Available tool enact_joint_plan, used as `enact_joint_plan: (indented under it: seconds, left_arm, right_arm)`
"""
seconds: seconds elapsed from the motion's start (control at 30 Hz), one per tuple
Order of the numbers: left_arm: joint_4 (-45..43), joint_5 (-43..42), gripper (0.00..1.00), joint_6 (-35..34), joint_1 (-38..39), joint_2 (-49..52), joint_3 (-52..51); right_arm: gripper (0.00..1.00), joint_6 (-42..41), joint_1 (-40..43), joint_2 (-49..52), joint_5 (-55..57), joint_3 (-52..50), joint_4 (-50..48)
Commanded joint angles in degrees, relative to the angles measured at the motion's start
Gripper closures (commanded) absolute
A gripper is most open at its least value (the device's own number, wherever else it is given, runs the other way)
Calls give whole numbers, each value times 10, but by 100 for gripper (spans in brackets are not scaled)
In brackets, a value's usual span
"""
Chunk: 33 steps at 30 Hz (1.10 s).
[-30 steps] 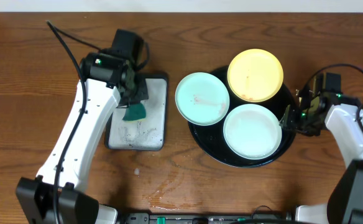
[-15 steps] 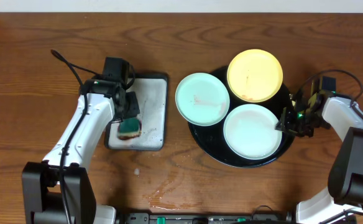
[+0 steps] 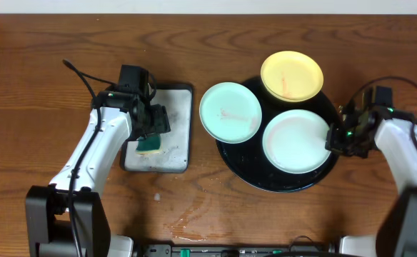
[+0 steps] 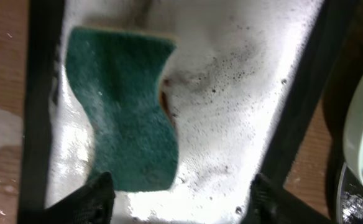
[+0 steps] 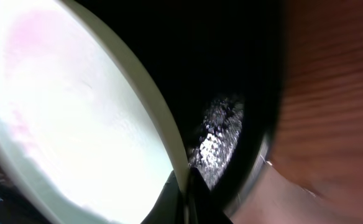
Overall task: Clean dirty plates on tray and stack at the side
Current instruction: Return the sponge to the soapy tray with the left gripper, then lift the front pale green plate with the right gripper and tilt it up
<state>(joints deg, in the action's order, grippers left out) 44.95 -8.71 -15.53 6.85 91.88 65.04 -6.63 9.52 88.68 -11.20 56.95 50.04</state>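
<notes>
Your R gripper (image 3: 335, 135) pinches the rim of the white plate (image 3: 296, 140) on the black tray (image 3: 255, 165). It's a thin grip, so the plate may slip if you lift fast. L gripper (image 4: 181, 199) is spread above the sponge (image 4: 122, 112), holding nothing. Yellow plate (image 3: 292, 76) sits v. close behind; bare tabletop (image 3: 337, 218) in front gives room.

Legible markings: none. The plates (image 3: 230, 112), black tray (image 3: 255, 168), metal tray (image 3: 176, 121) and sponge (image 4: 122, 112) carry no lettering, label, brand, number or sign that I can read in any view.
</notes>
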Motion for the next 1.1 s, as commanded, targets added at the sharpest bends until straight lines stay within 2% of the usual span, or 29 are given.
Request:
enact_joint_plan:
  seconds: [0.0, 0.23, 0.67, 0.83, 1.07]
  left_arm:
    - [6, -18, 21, 3, -1, -8, 1]
    - [6, -18, 19, 3, -1, -8, 1]
    - [6, -18, 18, 3, -1, -8, 1]
    - [6, -18, 18, 3, -1, -8, 1]
    - [6, -18, 18, 3, -1, -8, 1]
  right_arm:
    - [99, -39, -45, -83, 108, 4, 20]
    - [99, -73, -164, -155, 294, 4, 42]
    - [99, -74, -379, -204, 610, 5, 24]
    - [99, -33, -439, -210, 627, 7, 25]
    - [99, -25, -485, -219, 667, 8, 32]
